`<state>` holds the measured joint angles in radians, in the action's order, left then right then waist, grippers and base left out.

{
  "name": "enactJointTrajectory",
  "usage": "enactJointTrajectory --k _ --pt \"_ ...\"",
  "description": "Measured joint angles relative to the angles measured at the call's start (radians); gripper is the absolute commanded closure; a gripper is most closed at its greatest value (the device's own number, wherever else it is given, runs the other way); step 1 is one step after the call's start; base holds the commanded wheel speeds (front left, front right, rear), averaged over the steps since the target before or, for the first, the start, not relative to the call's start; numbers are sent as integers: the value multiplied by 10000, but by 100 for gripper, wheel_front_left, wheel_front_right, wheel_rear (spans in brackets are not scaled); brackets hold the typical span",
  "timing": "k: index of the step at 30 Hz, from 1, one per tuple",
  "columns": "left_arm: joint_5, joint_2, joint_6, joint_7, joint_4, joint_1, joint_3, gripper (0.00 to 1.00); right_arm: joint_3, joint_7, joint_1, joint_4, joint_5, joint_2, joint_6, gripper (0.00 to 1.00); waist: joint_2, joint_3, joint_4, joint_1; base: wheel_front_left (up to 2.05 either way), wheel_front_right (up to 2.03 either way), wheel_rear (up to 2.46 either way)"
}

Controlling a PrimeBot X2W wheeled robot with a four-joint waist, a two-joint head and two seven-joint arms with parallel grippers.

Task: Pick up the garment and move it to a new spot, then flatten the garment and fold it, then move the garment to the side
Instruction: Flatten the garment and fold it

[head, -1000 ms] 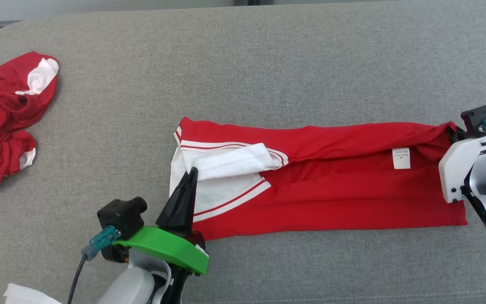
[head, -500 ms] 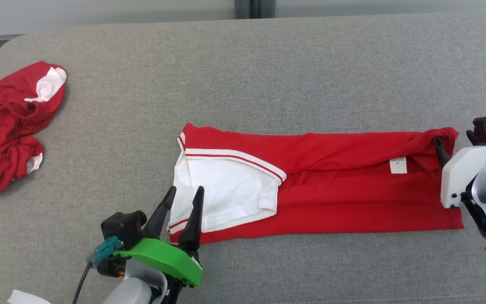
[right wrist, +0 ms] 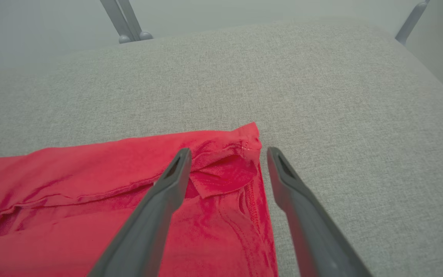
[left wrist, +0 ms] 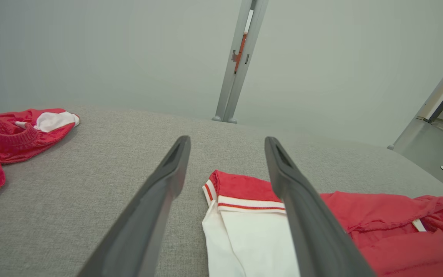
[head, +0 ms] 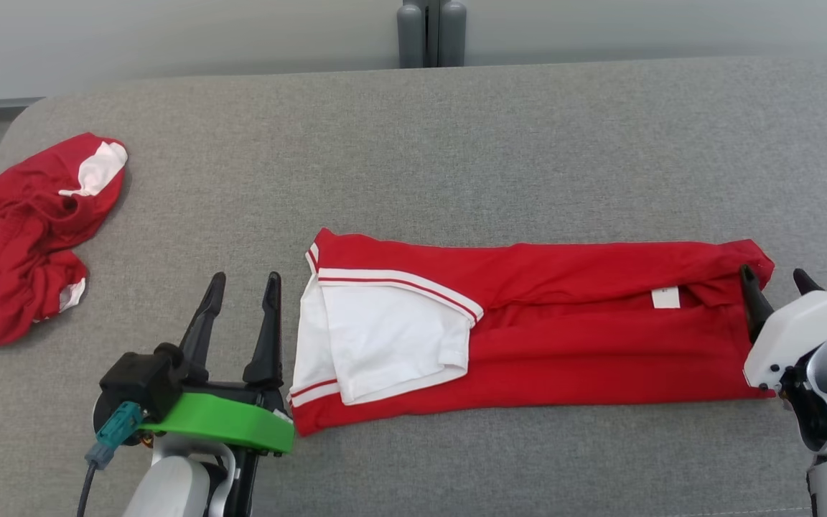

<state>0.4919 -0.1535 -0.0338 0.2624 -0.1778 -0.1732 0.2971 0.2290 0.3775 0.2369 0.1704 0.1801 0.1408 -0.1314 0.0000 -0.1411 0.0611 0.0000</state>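
Note:
The garment (head: 564,337) is a red shirt with a white sleeve, folded into a long band across the grey surface; it also shows in the left wrist view (left wrist: 390,238) and the right wrist view (right wrist: 90,192). My left gripper (head: 241,283) stands open just left of the shirt's sleeve end, touching nothing. In its own view the left gripper (left wrist: 227,140) has its jaws spread, with the sleeve end below the right finger. My right gripper (head: 772,276) is open at the shirt's right end. From its wrist, the right gripper (right wrist: 227,152) hangs over the folded corner with nothing held.
A second red and white garment (head: 26,237) lies crumpled at the far left, also in the left wrist view (left wrist: 10,134). A grey post (head: 431,32) stands behind the grey cushioned surface (head: 456,143). Bare cushion lies beyond the shirt and to its right.
Both grippers went from shut to open and let go of the shirt. The left one drew back left off the sleeve, which now lies flat. The camera tilted up.

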Motion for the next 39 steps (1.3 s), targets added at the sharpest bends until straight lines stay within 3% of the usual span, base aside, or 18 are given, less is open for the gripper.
enactJointTrajectory --k 6,15,39 --pt "-869 510 -403 2 33 216 -1158 0 805 -318 -171 111 -276 -639 6 0 0 231 -161 0 0 0 0" --pt "-1647 826 -803 2 -36 285 -1768 0 1346 -663 619 1482 -612 -884 8 0 0 14 -355 0 0 0 0" --pt "-1697 1005 -949 0 -278 262 -1639 0 2278 631 2160 3958 -1843 -830 6 0 0 -804 391 0 0 0 0"
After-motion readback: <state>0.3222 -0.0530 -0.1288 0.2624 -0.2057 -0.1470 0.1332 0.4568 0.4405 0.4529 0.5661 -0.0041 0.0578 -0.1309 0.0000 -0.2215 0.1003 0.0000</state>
